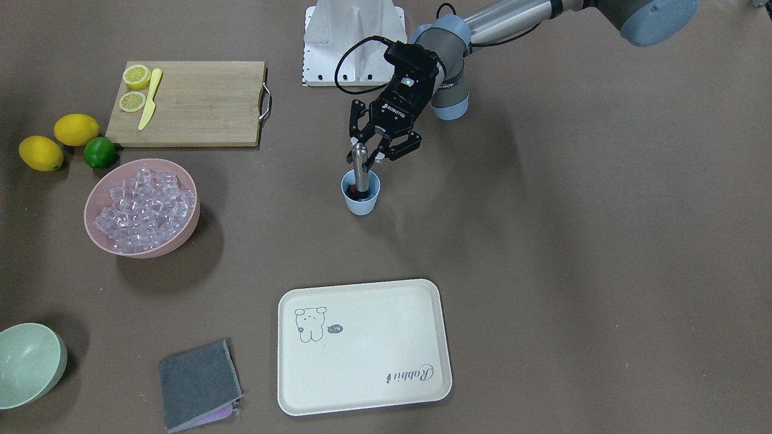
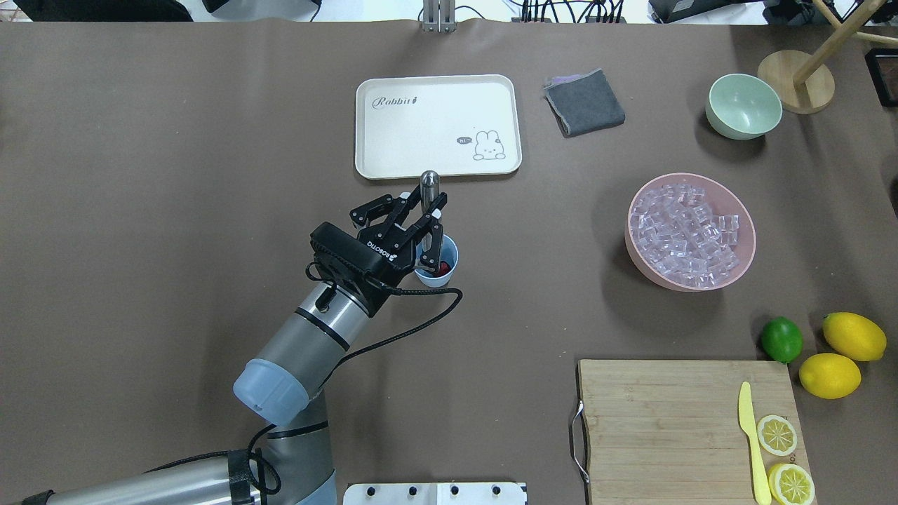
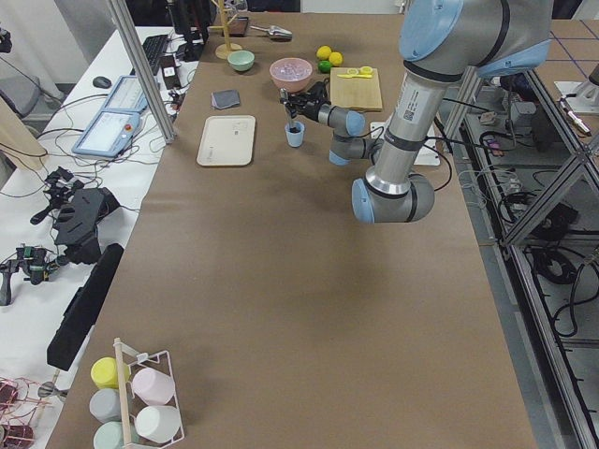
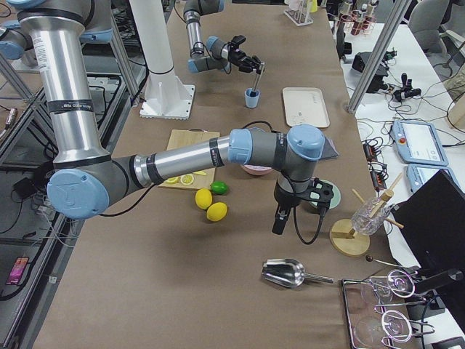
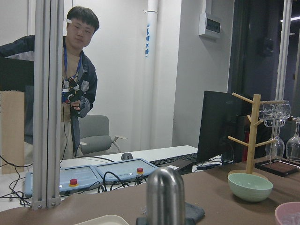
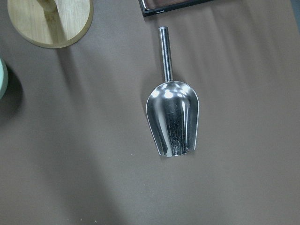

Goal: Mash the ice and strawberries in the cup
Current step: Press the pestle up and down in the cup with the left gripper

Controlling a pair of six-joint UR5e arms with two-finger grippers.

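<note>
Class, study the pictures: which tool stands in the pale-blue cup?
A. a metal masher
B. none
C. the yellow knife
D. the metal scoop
A: the metal masher stands in the cup, its top between the fingers of the left gripper; the knife lies on the cutting board, the scoop on the table.

A robotics lab, most likely — a long brown-covered table point(image 3: 281, 309) framed by aluminium posts point(image 5: 46, 103), control pads point(image 5: 124, 169) with red buttons, loose cables point(image 2: 554, 10), a monitor point(image 5: 218, 126) — and a man point(image 5: 77, 79) with a lanyard watching.
</note>
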